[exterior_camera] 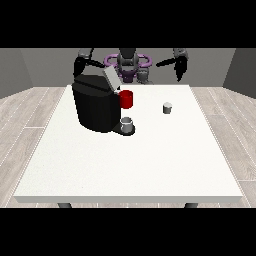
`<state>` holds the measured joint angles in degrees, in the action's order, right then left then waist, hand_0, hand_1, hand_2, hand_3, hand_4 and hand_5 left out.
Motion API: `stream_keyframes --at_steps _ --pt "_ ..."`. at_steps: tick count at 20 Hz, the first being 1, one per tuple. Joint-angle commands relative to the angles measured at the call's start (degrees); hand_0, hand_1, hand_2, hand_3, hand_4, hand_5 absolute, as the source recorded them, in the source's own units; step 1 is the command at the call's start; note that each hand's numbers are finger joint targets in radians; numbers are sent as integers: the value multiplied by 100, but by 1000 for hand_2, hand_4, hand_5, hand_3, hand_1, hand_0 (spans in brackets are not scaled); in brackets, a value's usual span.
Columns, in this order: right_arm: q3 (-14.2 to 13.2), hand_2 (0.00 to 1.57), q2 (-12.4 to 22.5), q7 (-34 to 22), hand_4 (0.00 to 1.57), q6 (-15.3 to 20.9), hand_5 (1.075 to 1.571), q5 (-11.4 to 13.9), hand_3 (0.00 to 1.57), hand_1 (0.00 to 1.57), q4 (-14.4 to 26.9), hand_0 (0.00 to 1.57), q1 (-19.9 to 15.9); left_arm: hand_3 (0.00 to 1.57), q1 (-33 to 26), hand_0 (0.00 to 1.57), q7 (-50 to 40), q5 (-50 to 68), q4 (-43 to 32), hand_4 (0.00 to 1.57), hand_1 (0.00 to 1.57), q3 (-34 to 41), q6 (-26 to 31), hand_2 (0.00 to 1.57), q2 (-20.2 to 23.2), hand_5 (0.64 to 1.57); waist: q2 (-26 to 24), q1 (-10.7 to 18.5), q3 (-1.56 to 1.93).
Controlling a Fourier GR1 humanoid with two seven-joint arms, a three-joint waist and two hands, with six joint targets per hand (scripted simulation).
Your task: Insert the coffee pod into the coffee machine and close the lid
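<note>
Pod still to be picked, as I'm judging it: the coffee pod [167, 107] is sitting upright on the white table [125, 165], well right of the coffee machine [96, 106] as seen from the front, nothing touching it.

My hand at the view's right [181, 70] is hanging raised near my shoulder, far back from the pod. Hand at the view's left [79, 65] is raised behind the machine. Can't tell whether either one is released or clenched; neither is grasping anything that I can see.

The lid [110, 77] is standing tilted open, so the slot should be reachable.

I'm thinking of the hand at the view's right for the pick: come down from above, close on the pod's sides, keep it upright, then carry it across to the machine top.

Watching out for:
- red part [126, 99] sticking out of the machine front, just below the lid, on my approach path
- grey cup [127, 125] at the machine's base; staying high over it
- the open lid itself: approaching from the front, not the hinge side
</note>
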<state>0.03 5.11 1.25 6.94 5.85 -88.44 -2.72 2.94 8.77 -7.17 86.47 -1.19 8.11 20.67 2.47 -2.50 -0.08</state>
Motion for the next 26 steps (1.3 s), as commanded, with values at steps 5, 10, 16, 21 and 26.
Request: stream_keyframes --at_steps 5,10,16,21,26 --pt "182 0 -117 -49 0 191 1571 308 0 0 -101 0 -458 0 1162 0 -310 -361 -1118 0 0 462 363 0 689 1571 483 -483 6" --pt "523 0 -320 -206 0 149 1571 398 0 0 -341 0 -600 0 1507 0 -56 -817 -1968 0 0 478 505 0 1187 1571 1025 -852 3" --pt "861 0 -503 -492 0 491 1571 827 0 0 -203 0 -813 0 2125 0 41 -1313 -2784 0 0 327 425 0 1100 1571 1214 -812 3" --pt "538 0 -469 -316 0 102 1571 263 0 0 13 0 -573 0 2128 0 255 -1832 -3272 0 0 163 90 0 930 1571 1049 -829 6" --pt "282 0 -480 187 0 350 1571 451 0 0 951 0 -943 622 2642 760 -14 -2260 -3290 0 760 -22 -348 877 469 1571 1109 -552 9"
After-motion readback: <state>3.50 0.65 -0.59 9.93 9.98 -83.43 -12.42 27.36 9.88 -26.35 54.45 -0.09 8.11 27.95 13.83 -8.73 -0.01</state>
